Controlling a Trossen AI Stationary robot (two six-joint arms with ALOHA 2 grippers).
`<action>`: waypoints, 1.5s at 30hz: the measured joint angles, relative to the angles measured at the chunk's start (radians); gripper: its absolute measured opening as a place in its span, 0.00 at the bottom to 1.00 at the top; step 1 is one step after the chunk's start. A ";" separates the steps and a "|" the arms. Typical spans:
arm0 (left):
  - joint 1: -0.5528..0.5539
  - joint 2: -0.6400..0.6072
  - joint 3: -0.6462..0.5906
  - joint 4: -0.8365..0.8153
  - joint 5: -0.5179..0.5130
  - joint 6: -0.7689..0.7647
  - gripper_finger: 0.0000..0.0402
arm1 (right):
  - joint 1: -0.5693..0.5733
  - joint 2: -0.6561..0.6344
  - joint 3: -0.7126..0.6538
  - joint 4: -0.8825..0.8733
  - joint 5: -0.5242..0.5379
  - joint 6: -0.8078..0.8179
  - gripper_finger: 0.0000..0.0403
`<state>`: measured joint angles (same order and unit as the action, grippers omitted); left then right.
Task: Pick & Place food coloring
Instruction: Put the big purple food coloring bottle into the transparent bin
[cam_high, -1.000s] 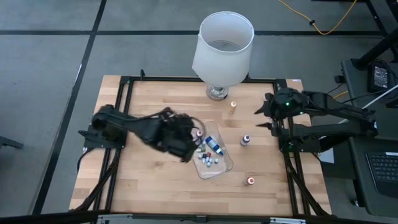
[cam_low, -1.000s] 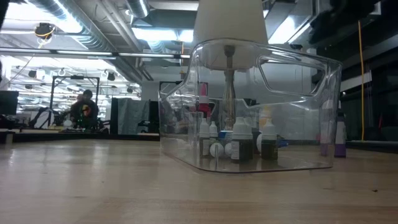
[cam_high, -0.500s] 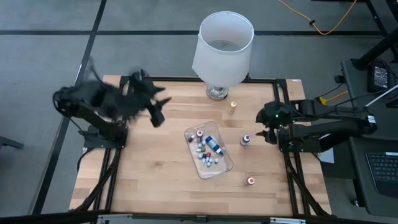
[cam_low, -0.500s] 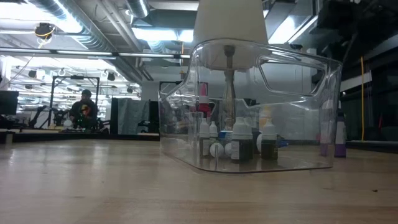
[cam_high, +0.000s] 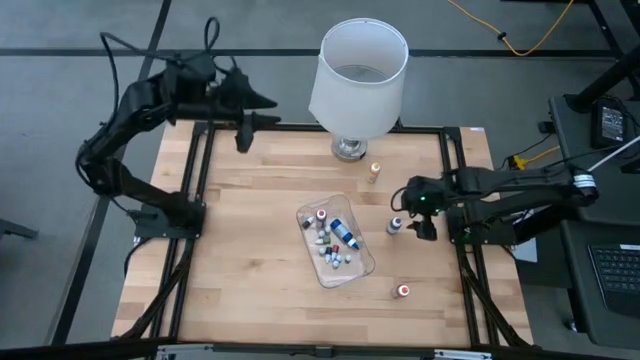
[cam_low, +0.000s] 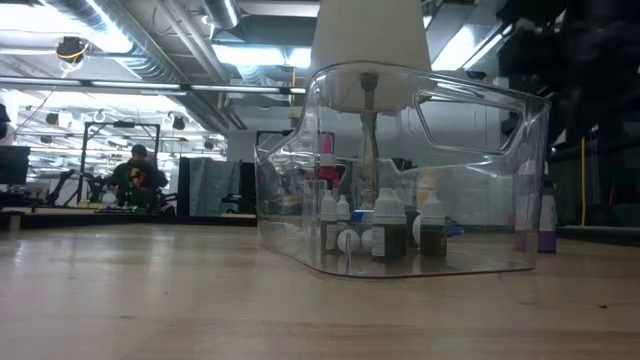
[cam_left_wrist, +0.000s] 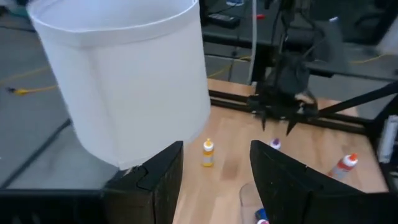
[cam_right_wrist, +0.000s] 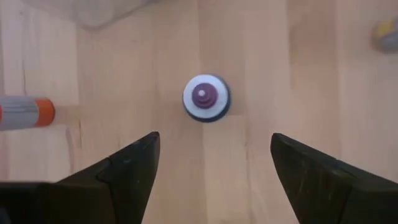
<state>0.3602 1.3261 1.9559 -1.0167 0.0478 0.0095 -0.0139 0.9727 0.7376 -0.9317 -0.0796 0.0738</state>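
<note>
Purple-capped bottle (cam_right_wrist: 206, 98) below right tool (cam_right_wrist: 214, 165)

No text, label, brand, number or sign could be read in any view. The small bottles (cam_high: 332, 240) in the clear tray (cam_high: 362, 268) were seen too small for any print to be made out, and the bottle (cam_right_wrist: 206, 98) under the right wrist camera was viewed cap-on, with no lettering shown. The lamp shade (cam_high: 360, 78) was seen plain, and nothing legible was found in the room behind.
</note>
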 joint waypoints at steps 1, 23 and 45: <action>0.042 -0.010 -0.031 0.025 0.055 0.002 0.45 | 0.000 0.019 0.000 0.001 -0.005 -0.001 0.76; 0.077 -0.773 -1.108 0.591 0.076 -0.467 0.45 | 0.000 0.139 0.016 0.159 -0.011 -0.003 0.76; -0.264 -1.134 -1.738 1.139 -0.054 -0.432 0.45 | 0.000 0.138 0.015 0.159 -0.010 0.003 0.76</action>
<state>0.0965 0.1919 0.2176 0.1226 -0.0063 -0.4226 -0.0143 1.1107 0.7525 -0.7727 -0.0899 0.0773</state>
